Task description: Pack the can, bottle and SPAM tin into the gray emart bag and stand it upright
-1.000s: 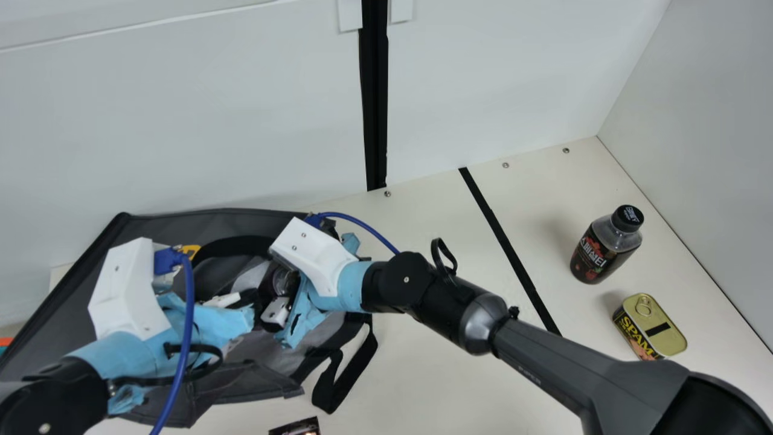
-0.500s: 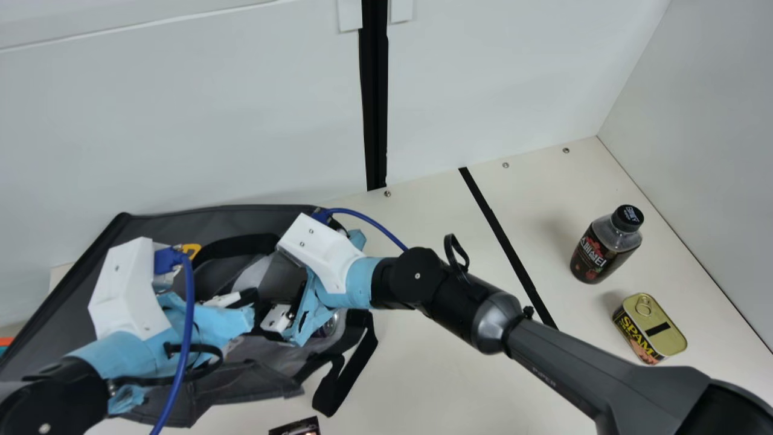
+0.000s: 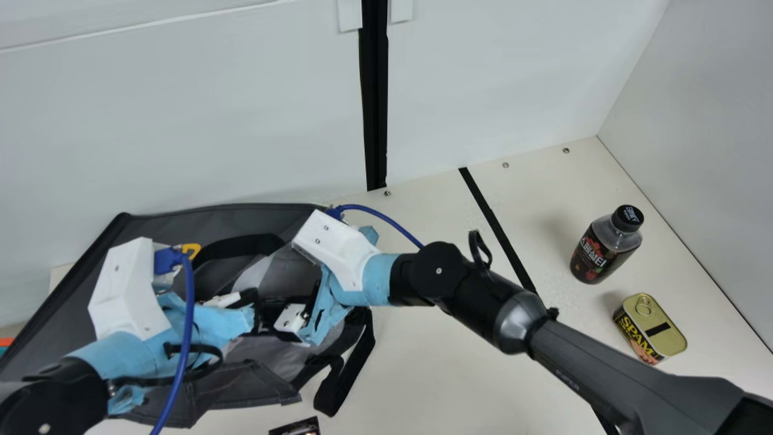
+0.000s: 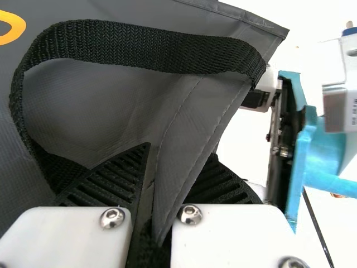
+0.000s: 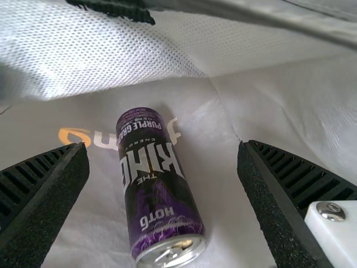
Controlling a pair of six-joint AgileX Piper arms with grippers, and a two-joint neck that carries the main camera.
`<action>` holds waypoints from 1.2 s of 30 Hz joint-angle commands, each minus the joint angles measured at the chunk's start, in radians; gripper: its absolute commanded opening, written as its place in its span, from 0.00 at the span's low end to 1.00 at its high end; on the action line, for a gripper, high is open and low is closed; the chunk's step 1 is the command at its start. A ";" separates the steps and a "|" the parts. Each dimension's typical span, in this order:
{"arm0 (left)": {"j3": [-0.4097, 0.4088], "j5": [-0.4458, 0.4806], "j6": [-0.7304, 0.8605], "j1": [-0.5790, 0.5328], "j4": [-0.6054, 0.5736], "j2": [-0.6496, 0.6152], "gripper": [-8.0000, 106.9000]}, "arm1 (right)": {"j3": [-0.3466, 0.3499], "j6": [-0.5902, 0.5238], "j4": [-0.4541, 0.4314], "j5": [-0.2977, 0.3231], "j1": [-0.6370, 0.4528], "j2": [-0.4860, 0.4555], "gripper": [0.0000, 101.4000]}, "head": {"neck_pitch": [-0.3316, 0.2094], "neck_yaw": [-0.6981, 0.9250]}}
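Left gripper (image 3: 234, 300) pinches the gray bag (image 3: 175, 225), right gripper (image 3: 293, 318) wide open, can (image 5: 159, 190) lying inside the bag; bottle (image 3: 606, 249) upright near the SPAM tin (image 3: 652, 329), cream table (image 3: 435, 374), white wall (image 3: 181, 121) behind

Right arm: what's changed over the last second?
The right gripper has shifted toward the main view's right. It now stands open, the can lying inside the bag; when it opened, I can't tell. Left gripper still pinches the bag; bottle and SPAM tin unmoved.
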 commanded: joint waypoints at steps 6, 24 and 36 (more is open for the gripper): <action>0.000 0.000 0.000 0.000 0.000 0.000 0.00 | 0.024 -0.037 0.017 0.052 -0.043 -0.041 0.94 | -0.023 -0.002; 0.000 0.000 0.000 0.000 0.000 0.000 0.00 | 0.093 -0.060 0.001 0.250 -0.197 -0.214 0.94 | -0.023 -0.002; 0.000 0.000 0.000 0.000 0.000 0.000 0.00 | 0.110 -0.037 -0.063 0.354 -0.316 -0.318 0.94 | -0.023 -0.002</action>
